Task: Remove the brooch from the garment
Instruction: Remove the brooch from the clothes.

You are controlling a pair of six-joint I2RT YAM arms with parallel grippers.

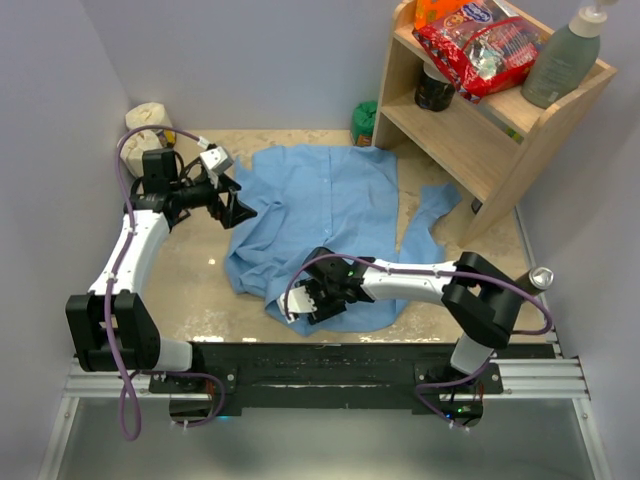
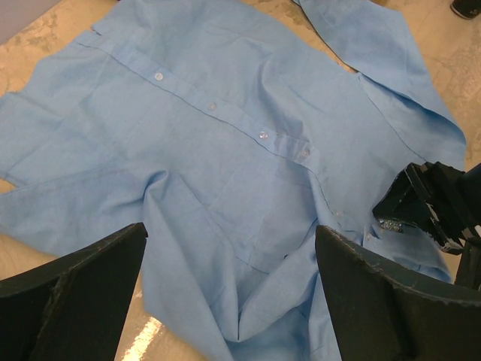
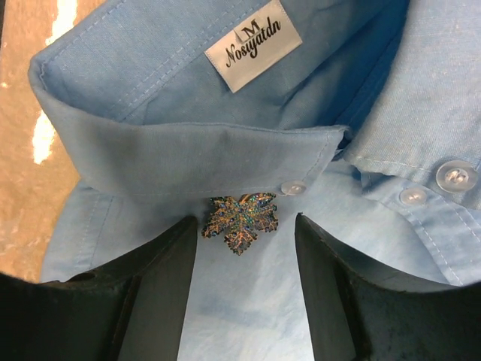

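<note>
Fingers point(image 3: 161, 286) of the right gripper point(image 3: 246, 229) stand apart at the bottom of the frame. The glittery leaf-shaped brooch point(image 3: 240, 219) sits between their tips, on the garment point(image 3: 421, 98) just under the folded collar. A white label point(image 3: 253, 43) shows at upper centre. The left gripper point(image 2: 231, 241) hangs wide open above the garment's left edge.

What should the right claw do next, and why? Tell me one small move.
Probably close the right claw on the leaf-shaped brooch: it sits untouched between the open fingertips, pinned to the shirt just under the collar.
</note>
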